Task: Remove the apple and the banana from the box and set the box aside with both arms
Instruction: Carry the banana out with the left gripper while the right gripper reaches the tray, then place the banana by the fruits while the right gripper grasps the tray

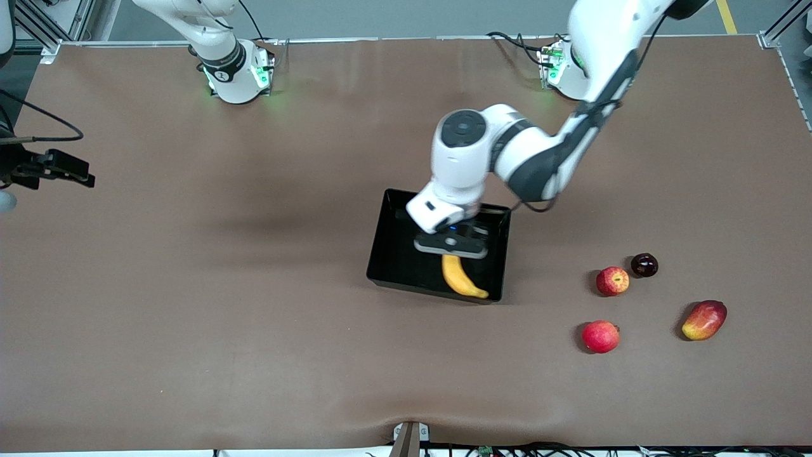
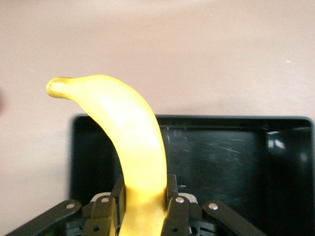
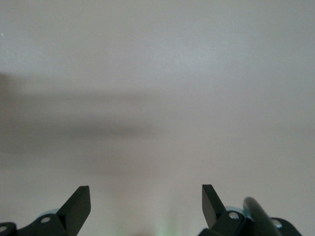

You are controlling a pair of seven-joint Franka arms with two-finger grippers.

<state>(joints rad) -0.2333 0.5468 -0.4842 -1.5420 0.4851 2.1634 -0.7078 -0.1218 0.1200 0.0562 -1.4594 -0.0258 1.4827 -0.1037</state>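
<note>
While the banana (image 1: 462, 279) hangs over the black tray (image 1: 393, 254), the left gripper (image 1: 451, 246) has its fingers (image 2: 172, 189) clamped on the fruit's thick end, and the free tip curves out past the tray's wall nearest the front camera. In the left wrist view the banana (image 2: 133, 147) rises between the two fingers, with the tray's scratched, glossy floor (image 2: 216, 162) beneath it. The tray sits near the middle of the brown table (image 1: 190, 317). Toward the left arm's end of the table lie the streaked red apple (image 1: 612, 280), a dark cherry-coloured fruit (image 1: 644, 264) just beside it, a plain red fruit (image 1: 600, 336) nearer the front camera, and a red-yellow mango (image 1: 704, 320). The right gripper (image 3: 146, 204) waits above bare table at the right arm's end, its fingers (image 3: 78, 204) spread wide apart.
</note>
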